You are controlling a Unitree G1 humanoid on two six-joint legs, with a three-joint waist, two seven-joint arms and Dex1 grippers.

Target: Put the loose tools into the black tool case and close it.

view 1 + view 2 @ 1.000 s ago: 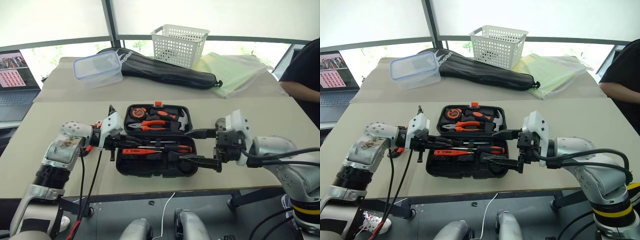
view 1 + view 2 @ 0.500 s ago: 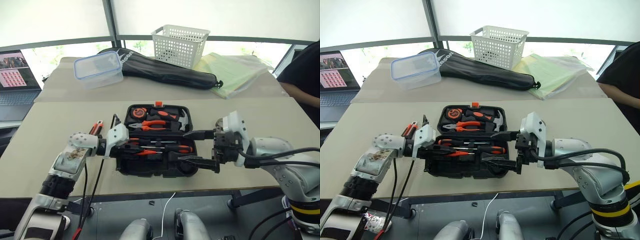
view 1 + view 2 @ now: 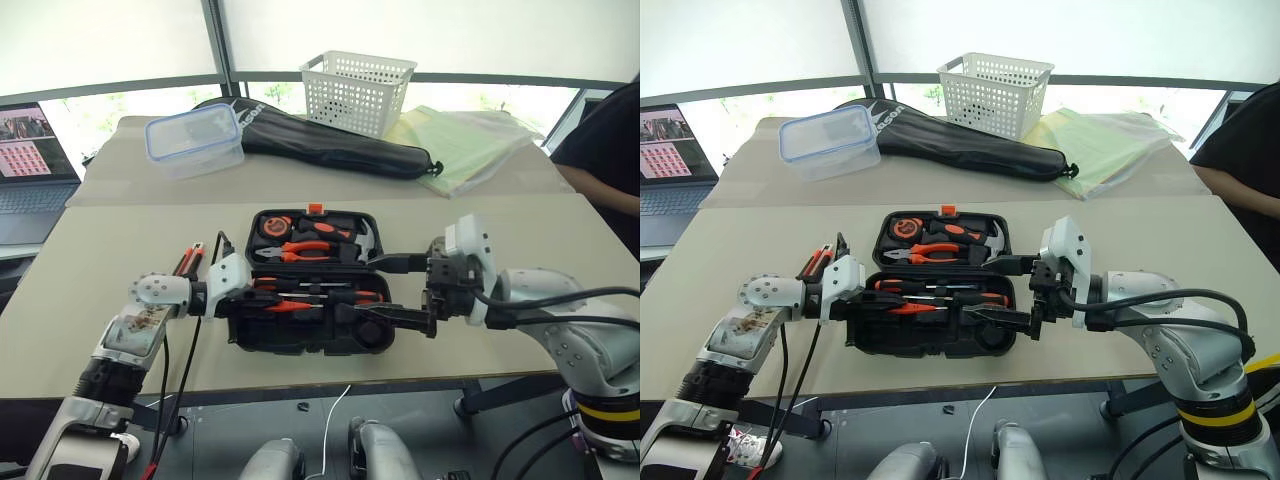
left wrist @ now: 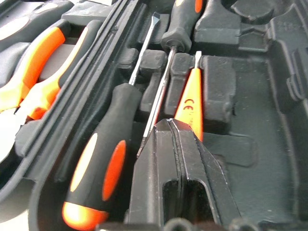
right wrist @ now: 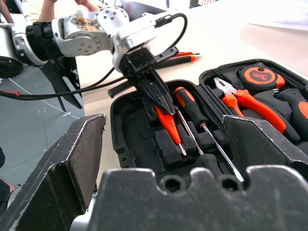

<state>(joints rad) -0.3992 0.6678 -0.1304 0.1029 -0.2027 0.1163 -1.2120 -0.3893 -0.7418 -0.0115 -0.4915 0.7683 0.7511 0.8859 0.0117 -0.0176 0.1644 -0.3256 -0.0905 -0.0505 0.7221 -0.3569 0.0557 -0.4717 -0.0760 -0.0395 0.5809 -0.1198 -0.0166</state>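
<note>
Case (image 3: 300, 335) laid open on table (image 3: 90, 300), lid half holding pliers (image 3: 310, 249), tape measure (image 3: 279, 224), hammer (image 3: 366, 240). Two screwdrivers (image 4: 103, 159) and tester pen (image 4: 189, 103) seen lying in near half recesses. Left gripper (image 5: 156, 96) clenched, tips set over tester pen handle; whether pen is pinched cannot be told. Right gripper (image 3: 385, 290) spread wide, nothing grasped, poised at case's right end. Utility knife (image 3: 188, 259) left on table beside left arm.
</note>
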